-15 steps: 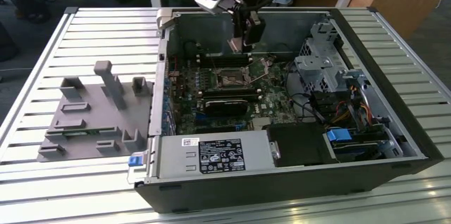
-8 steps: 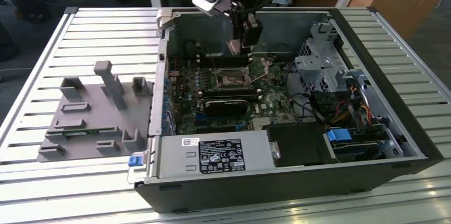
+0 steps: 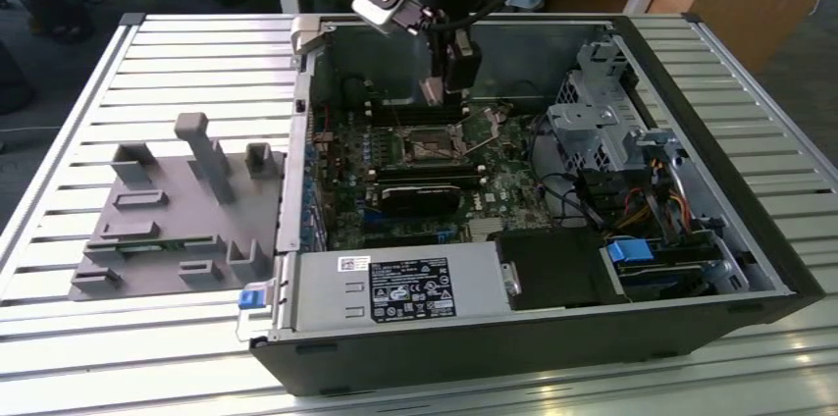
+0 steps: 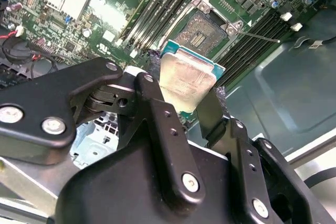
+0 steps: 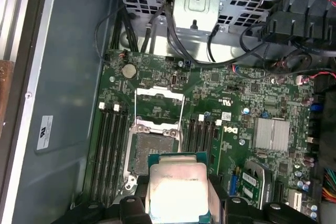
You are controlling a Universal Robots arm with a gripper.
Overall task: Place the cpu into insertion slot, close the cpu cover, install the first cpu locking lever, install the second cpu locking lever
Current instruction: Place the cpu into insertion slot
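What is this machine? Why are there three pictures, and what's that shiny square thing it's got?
This is a robot arm with a gripper, a two-fingered claw. It reaches into an open computer case lying on a slatted metal table. The exterior view comes from a camera off the arm that sees the whole scene. Both wrist views come from cameras riding on the arm, so they look past the black fingers at the green circuit board. The shiny square is the cpu, the computer's brain chip. The gripper pinches it by its edges, in the air near the empty socket. The cpu cover, a thin metal frame, is flipped open next to the socket. A grey holder sits on the table beside the case.
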